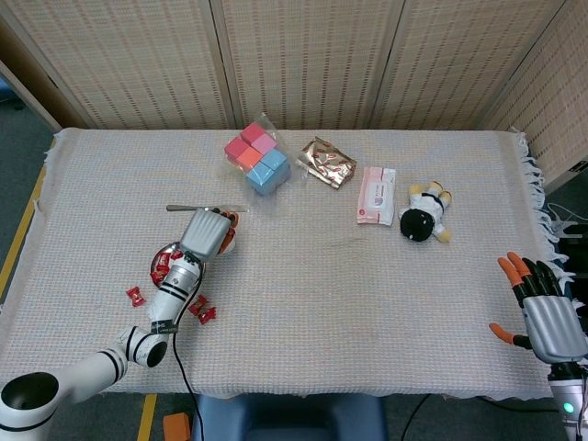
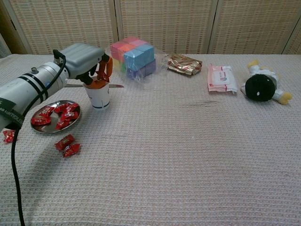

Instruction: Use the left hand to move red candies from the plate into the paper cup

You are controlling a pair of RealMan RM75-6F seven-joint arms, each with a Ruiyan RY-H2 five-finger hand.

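My left hand [image 2: 89, 59] pinches a red candy [image 2: 101, 75] over the cup [image 2: 99, 97]; several candies remain on the plate [image 2: 35, 129], so much work is left.

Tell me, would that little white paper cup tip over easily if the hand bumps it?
Probably. The white paper cup looks light and taller than wide, with few red candies inside as ballast. The left hand hovers right over its rim, so a sideways nudge could topple it.

red candies [image 2: 55, 116] | silver plate [image 2: 38, 129] | white paper cup [image 2: 99, 96] | grey left hand [image 2: 86, 58], orange fingers [image 2: 104, 70] | pink-blue blocks [image 2: 132, 57]
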